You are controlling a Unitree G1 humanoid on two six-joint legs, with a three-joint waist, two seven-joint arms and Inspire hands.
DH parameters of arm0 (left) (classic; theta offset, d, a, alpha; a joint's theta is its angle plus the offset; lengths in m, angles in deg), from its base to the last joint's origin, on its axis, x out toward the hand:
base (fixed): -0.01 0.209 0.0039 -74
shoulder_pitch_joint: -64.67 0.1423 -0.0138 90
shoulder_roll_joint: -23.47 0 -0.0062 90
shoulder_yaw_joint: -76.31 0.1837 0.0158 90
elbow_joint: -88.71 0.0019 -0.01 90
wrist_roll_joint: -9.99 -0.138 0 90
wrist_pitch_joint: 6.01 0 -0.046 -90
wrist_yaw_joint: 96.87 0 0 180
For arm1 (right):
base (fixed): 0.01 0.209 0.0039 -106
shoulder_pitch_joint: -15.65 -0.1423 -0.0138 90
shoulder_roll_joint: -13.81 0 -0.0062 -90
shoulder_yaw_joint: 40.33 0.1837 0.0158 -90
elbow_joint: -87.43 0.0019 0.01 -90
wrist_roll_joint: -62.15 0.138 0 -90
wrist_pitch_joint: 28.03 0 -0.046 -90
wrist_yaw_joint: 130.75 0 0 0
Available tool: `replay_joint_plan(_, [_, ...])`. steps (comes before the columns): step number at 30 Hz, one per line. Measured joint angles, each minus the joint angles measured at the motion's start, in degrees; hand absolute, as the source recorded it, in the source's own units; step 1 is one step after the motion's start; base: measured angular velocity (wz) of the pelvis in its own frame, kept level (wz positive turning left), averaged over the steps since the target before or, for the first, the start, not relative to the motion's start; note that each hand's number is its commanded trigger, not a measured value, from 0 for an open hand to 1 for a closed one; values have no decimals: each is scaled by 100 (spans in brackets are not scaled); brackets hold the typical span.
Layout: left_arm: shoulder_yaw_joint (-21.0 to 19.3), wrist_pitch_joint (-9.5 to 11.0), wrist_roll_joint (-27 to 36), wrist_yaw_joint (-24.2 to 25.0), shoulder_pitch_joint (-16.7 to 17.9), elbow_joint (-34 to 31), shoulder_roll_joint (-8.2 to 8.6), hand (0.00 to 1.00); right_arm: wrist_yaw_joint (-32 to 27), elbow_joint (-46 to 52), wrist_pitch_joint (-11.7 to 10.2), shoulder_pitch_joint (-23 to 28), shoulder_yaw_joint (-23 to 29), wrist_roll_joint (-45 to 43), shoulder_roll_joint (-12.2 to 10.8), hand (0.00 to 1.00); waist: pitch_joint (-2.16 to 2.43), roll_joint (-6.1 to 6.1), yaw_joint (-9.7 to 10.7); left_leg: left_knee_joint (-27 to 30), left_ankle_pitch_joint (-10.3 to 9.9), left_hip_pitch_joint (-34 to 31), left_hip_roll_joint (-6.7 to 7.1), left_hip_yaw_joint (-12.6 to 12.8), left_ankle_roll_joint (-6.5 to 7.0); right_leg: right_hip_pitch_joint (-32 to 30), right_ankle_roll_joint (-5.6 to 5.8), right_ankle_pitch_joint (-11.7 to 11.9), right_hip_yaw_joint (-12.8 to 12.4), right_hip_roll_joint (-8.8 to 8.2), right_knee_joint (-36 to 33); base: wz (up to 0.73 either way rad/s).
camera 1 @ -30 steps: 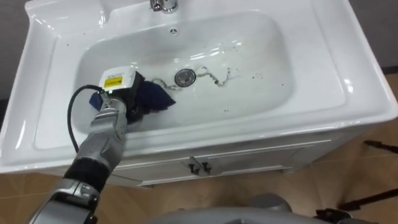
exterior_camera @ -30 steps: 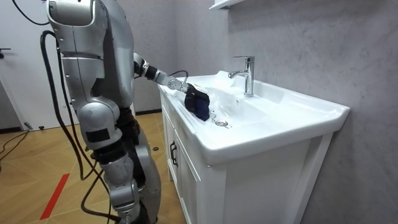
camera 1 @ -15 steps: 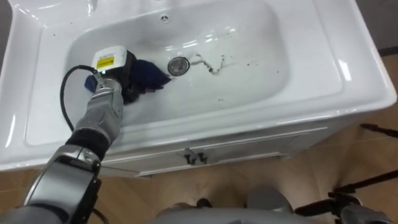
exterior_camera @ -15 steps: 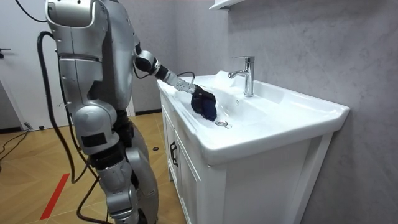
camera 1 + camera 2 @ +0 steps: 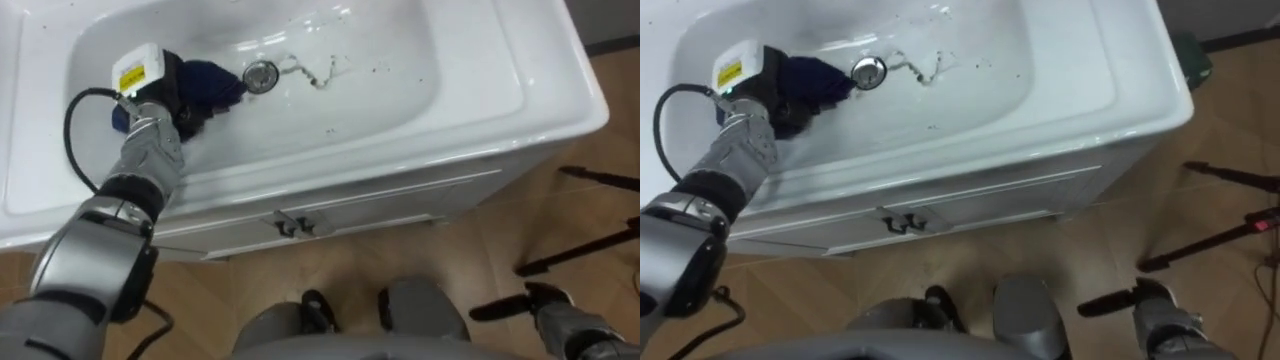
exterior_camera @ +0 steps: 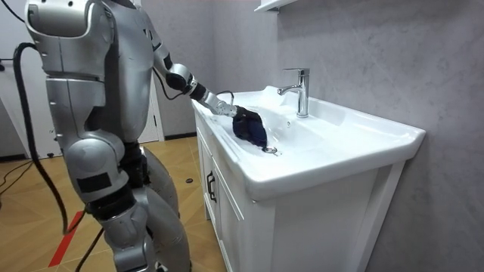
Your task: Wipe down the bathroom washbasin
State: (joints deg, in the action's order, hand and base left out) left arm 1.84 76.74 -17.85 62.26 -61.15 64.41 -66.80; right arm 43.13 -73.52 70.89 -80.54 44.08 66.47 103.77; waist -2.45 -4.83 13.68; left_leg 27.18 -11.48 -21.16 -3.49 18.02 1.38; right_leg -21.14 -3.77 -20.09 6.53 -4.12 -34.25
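Left of the drain (image 5: 260,73), down in the white basin (image 5: 420,90), left hand (image 5: 160,100) grips a dark blue cloth (image 5: 212,80); grime streak (image 5: 312,72) lies right of it. Right hand (image 5: 575,325) hangs low, fingers unreadable.

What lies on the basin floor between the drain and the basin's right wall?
In the left eye view: a squiggly dark streak beside the drain, then scattered dark specks on the basin floor.

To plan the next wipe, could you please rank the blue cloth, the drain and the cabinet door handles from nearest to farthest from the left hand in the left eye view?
1. Blue cloth: gripped in the left hand, left in the basin.
2. Drain: just right of the cloth.
3. Cabinet door handles: below the basin's front.
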Motion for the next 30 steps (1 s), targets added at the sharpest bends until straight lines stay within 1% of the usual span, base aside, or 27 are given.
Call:
replay_joint_plan(1, [-19, 15, 160, 0, -17, 4, -2, 100, -27, 45, -2, 3, -15, -11, -26, 0, -2, 14, 5, 20, 1, -42, -6, 35, 1, -76, -6, -6, -36, -2, -56, -11])
replay_joint_plan(3, [-127, 28, 356, -2, -53, 2, 50, 100, -31, 62, -3, 14, -72, -28, -45, 0, -9, 27, 31, 17, 18, -72, 0, 54, 16, -122, -5, -8, -46, -12, -74, -3])
replay_joint_plan(4, [-172, 49, 487, -16, -83, 1, 105, 100, -35, 60, 2, 23, -123, -26, -48, 0, -16, 45, 37, 15, 22, -78, 11, 54, 22, -132, 3, -13, -47, -25, -85, 3])
replay_joint_plan(5, [-203, 106, 642, -28, -99, -1, 168, 100, -48, 47, 61, 26, -173, -12, -54, 0, -14, 56, 46, 14, 27, -86, 20, 54, 30, -133, 7, -15, -39, -36, -85, 4])
replay_joint_plan(7, [-204, 228, 979, -30, -116, -32, 240, 100, -65, 35, 103, 29, -244, -2, -83, 0, -14, 96, 48, 12, 31, -87, 20, 97, 36, -141, 12, -15, -50, -48, -91, 0])
replay_joint_plan(8, [-189, 298, 1177, -30, -151, -34, 272, 100, -65, 31, 105, 14, -323, 16, -114, 0, -20, 138, 50, 12, 31, -89, 23, 119, 37, -152, 16, -15, -57, -57, -100, 0])
replay_joint_plan(10, [-178, 387, 1382, -29, -212, -35, 338, 100, -62, 24, 101, -12, -390, 47, -169, 0, -17, 193, 69, 10, 40, -119, 25, 128, 52, -169, 22, -13, -41, -66, -95, 6])
replay_joint_plan(11, [-176, 443, 1494, -29, -274, -36, 389, 100, -61, -13, 98, -54, -404, 38, -208, 0, -17, 214, 126, 5, 50, -144, 27, 142, 68, -169, 29, -15, 8, -82, -87, 18])
replay_joint_plan(12, [-170, 519, 1497, -28, -288, -36, 423, 100, -60, -40, 98, -110, -431, 37, -237, 0, -24, 233, 181, 6, 56, -156, 26, 160, 79, -169, 40, -13, 22, -88, -85, 15])
replay_joint_plan(15, [-106, 617, 1574, -25, -293, -44, 507, 100, -46, -17, 73, -150, -450, 39, -248, 0, -31, 250, 199, 14, 57, -167, 19, 201, 81, -176, 53, -6, 14, -88, -72, 2])
replay_joint_plan(16, [-43, 646, 1654, -25, -322, -56, 583, 100, -46, -9, 53, -168, -451, 41, -251, 0, -31, 251, 206, 16, 56, -173, 15, 223, 81, -183, 59, -3, 9, -87, -59, 0])
replay_joint_plan(17, [-27, 652, 1731, -27, -361, -68, 646, 100, -54, 11, 47, -170, -471, 41, -251, 0, -31, 251, 206, 16, 56, -175, 18, 227, 82, -186, 60, -2, 11, -94, -53, 0])
replay_joint_plan(20, [50, 633, 1834, -27, -439, -131, 721, 100, -79, 15, 45, -191, -630, 90, -251, 0, -27, 242, 209, 19, 56, -221, 20, 223, 82, -219, 71, 5, 15, -96, -48, 3])
replay_joint_plan(23, [64, 635, 1891, -27, -440, -203, 734, 100, -86, 3, 45, -251, -663, 261, -255, 0, -22, 227, 207, 16, 65, -271, 18, 226, 99, -251, 80, 10, 30, -97, -48, 7])
replay_joint_plan(25, [146, 631, 1934, -33, -459, -210, 735, 100, -117, 2, 32, -299, -665, 344, -264, 0, -20, 214, 214, 12, 75, -289, 17, 225, 114, -256, 89, 14, 33, -97, -45, 7])
replay_joint_plan(28, [171, 633, 1934, -35, -465, -213, 737, 100, -124, -4, -81, -336, -663, 486, -279, 0, -23, 205, 288, -50, 106, -284, 20, 248, 163, -255, 100, 18, 69, -132, -45, 11])
replay_joint_plan(30, [172, 631, 1938, -57, -465, -215, 739, 100, -123, 4, -139, -336, -663, 529, -279, 0, -24, 201, 340, -87, 124, -266, 18, 346, 191, -255, 114, 13, 78, -153, -45, 6])
